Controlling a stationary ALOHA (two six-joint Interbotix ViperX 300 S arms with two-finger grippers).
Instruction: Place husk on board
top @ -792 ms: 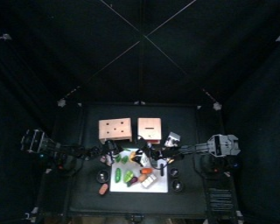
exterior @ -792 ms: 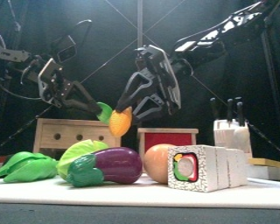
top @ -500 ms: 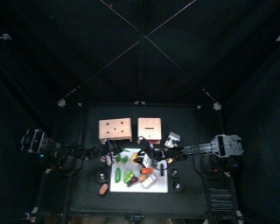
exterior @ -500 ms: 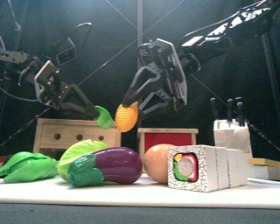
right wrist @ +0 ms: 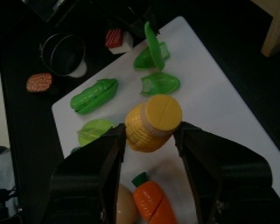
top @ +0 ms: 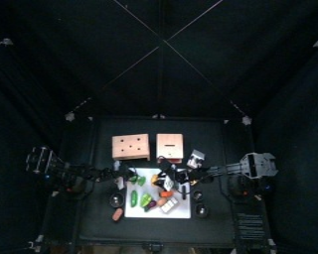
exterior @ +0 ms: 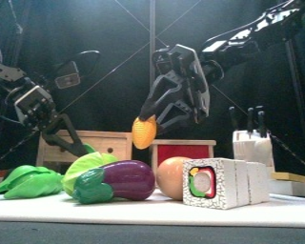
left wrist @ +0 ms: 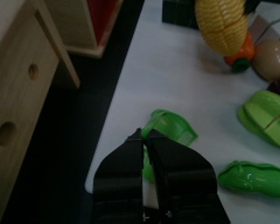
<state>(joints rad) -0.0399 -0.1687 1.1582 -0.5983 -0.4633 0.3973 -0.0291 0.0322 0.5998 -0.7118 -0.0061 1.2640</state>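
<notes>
My left gripper (left wrist: 146, 140) is shut on a green husk piece (left wrist: 171, 129) and holds it low over the far left corner of the white board (left wrist: 201, 87). In the front view the left gripper (exterior: 64, 132) hangs low at the left, in front of the wooden box. My right gripper (right wrist: 152, 144) is shut on the bare yellow corn cob (right wrist: 152, 122) and holds it above the board (right wrist: 219, 74). In the front view the cob (exterior: 144, 131) hangs in the middle. Other green husk pieces (right wrist: 94, 94) lie on the board.
An eggplant (exterior: 123, 179), green leaves (exterior: 28, 179), a peach (exterior: 174, 174) and a sushi roll (exterior: 225, 183) lie at the board's front. Behind stand a wooden box (exterior: 79, 146), a red box (exterior: 181, 148) and a knife block (exterior: 251, 143). A black bowl (right wrist: 63, 52) sits off the board.
My left gripper has pulled away from the cob and dropped down to the left with the green husk. My right gripper has shifted slightly right with the cob.
</notes>
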